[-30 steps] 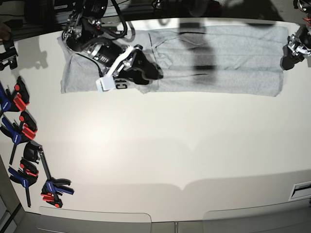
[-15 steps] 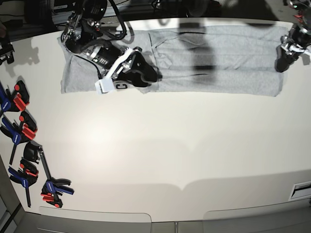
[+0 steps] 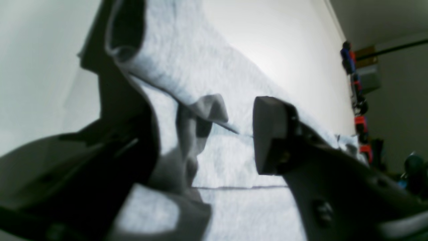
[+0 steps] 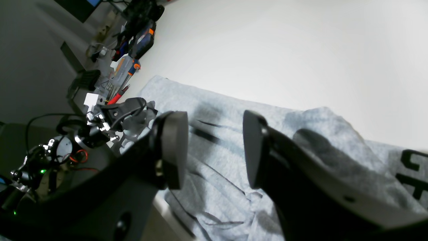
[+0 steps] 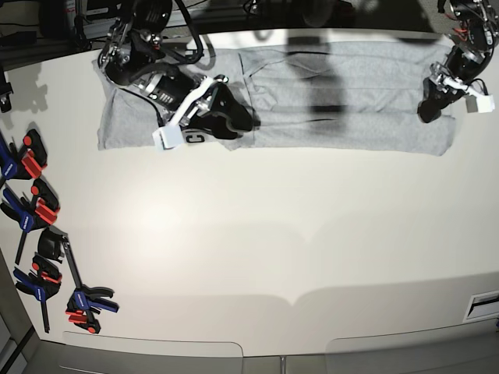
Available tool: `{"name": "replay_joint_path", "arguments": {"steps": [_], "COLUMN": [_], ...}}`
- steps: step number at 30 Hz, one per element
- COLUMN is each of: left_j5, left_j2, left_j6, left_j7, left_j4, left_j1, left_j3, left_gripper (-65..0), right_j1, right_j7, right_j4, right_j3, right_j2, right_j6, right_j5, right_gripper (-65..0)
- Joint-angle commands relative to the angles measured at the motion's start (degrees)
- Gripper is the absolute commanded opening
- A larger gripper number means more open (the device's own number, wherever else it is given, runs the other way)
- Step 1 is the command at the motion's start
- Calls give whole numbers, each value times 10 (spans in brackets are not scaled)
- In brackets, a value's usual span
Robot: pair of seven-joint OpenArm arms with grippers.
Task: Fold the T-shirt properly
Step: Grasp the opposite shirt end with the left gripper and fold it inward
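Note:
The grey T-shirt (image 5: 351,86) lies as a long folded strip along the table's far edge, with black lettering (image 5: 195,138) showing near its left end. My right gripper (image 5: 238,121) hovers over the strip's left part. In the right wrist view it (image 4: 212,150) is open over wrinkled grey cloth (image 4: 214,110), with lettering (image 4: 411,167) to its right. My left gripper (image 5: 429,109) is at the shirt's right end. In the left wrist view it (image 3: 207,140) is open, with a raised fold of cloth (image 3: 207,110) between its fingers and the rolled hem (image 3: 174,57) above.
Several red, blue and black clamps (image 5: 35,218) lie along the table's left edge; they also show in the left wrist view (image 3: 356,100). Tools and cables (image 4: 133,36) sit beyond the table in the right wrist view. A white slotted part (image 5: 483,305) is at the front right corner.
My left gripper has moved left from the table's right edge onto the shirt's right end. My right gripper has stayed almost still over the left part.

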Motion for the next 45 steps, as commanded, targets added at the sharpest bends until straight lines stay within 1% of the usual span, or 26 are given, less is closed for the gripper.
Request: {"name": "replay_joint_path", "arguments": {"steps": [1, 3, 6, 11, 15, 18, 21, 23, 26, 29, 31, 35, 37, 39, 42, 45], "left_j5": [10, 10, -7, -49, -50, -50, -50, -50, -48, -47, -48, -48, -52, -61, -60, -60], "left_j2": [-2, -2, -2, -2, -2, -2, -1, 2, 10, 28, 46, 87, 101, 106, 106, 106], "left_j6": [10, 10, 10, 10, 10, 10, 10, 10, 10, 10, 10, 10, 10, 10, 10, 10], "left_j7": [16, 15, 15, 16, 21, 33, 39, 47, 47, 50, 52, 55, 56, 62, 63, 62], "left_j4": [-1, -1, -1, 1, 32, 81, 141, 181, 233, 271, 294, 331, 341, 345, 345, 345], "left_j1": [5, 5, 5, 5, 6, 7, 9, 13, 24, 37, 49, 69, 73, 73, 73, 71], "left_j3": [2, 0, 0, 0, 0, 0, 0, 0, 0, 1, 1, 1, 5, 23, 74, 131], "left_gripper": [-371, -471, -650, -650, -650, -650, -650, -650, -650, -650, -650, -650, -650, -650, -650, -650], "right_j1": [4, 4, 5, 5, 4, 4, 5, 5, 5, 9, 12, 12, 13, 13, 13, 12], "right_j7": [12, 13, 14, 14, 13, 16, 33, 48, 61, 63, 65, 74, 76, 85, 91, 97], "right_j4": [11, 11, 11, 11, 11, 11, 11, 11, 11, 11, 11, 11, 11, 11, 11, 11], "right_j3": [-1, -1, -1, -1, 1, 1, 11, 28, 66, 114, 144, 190, 205, 214, 217, 217], "right_j2": [0, 0, 0, 0, 0, 0, 0, 0, 0, 3, 10, 38, 52, 65, 79, 83], "right_j6": [7, 7, 7, 7, 7, 7, 7, 7, 7, 7, 7, 7, 7, 7, 7, -12], "right_j5": [15, 15, 15, 15, 15, 13, -17, -31, -32, -35, -43, -61, -66, -83, -109, -139], "right_gripper": [-396, -396, -396, -396, -396, -396, -396, -396, -396, -396, -396, -396, -396, -396, -396, -396]}}
